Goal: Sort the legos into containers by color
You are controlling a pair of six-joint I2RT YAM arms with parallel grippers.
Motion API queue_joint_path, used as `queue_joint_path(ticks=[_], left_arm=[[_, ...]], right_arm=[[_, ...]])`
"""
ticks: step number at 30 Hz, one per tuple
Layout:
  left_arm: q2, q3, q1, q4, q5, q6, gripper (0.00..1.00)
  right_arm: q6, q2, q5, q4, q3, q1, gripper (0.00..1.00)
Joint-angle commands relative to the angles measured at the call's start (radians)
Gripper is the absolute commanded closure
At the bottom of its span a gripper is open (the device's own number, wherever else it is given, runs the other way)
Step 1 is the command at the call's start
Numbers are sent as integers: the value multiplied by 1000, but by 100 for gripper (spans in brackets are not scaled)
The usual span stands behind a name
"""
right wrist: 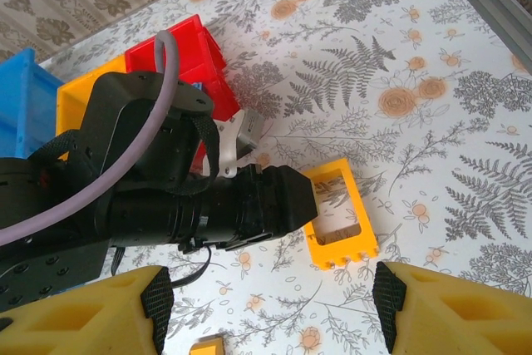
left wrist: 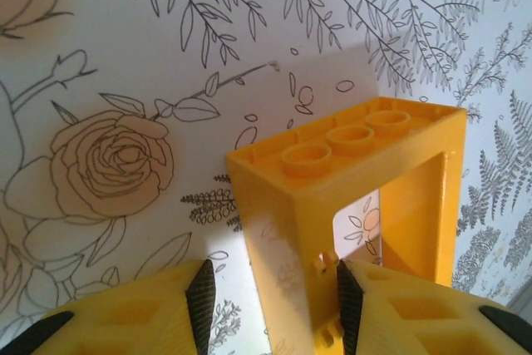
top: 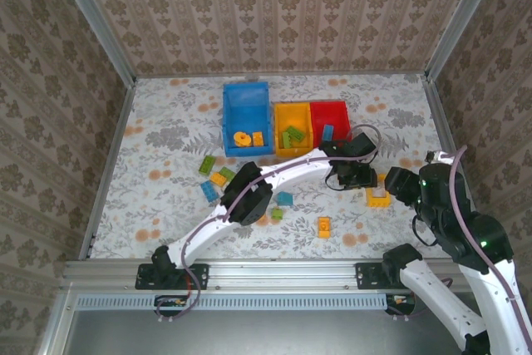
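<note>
The left pincer [left wrist: 273, 290] straddles one wall of an orange-yellow plastic frame-shaped brick [left wrist: 287, 214] on the flowered table [left wrist: 108, 64], right of the red plastic bin [top: 330, 104]. It is unclenched, with a gap showing. The right pincer [right wrist: 273, 297] hangs spread wide, empty.

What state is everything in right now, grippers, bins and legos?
left gripper: open, jaws astride one side of the yellow frame lego, not yet clamped.
right gripper: open, holding nothing.
yellow frame lego: flat on the table.
blue bin: holds orange-yellow legos.
yellow bin: holds green legos.
red bin: holds a blue lego.
loose legos: scattered on the table.
</note>
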Motion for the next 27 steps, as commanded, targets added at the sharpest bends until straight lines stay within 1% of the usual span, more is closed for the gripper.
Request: queue_joint_path(ticks=[1,9,11,17,19,22,25,27], left_arm=[[35,57,-7,-66,-11,-11,57],[21,59,-8,-136,-38,28,75],[-12,37,-7,-139,-70,57,79],[-192,-100,7,-116,-184,160,97],[-254,-144,17,-129,-223,189,100],[-367,-243,50,-151,-266,205,100],[-508,-365,114,-201,-308,205,100],[-604,-448,178,-246,-343,222,100]], right_arm=[[17,-10,5,-35,-11,-4,32],[20,-7,4,-25,-24,-3,32],[18,-4,0,-21,-25,-3,32],[-9,18,-8,-7,-20,-2,32],[-24,28,-17,4,-15,-2,32],[-48,47,-48,37,-13,-4,32],[-74,78,-123,97,-25,-4,32],[-83,116,-195,147,-36,-2,34]])
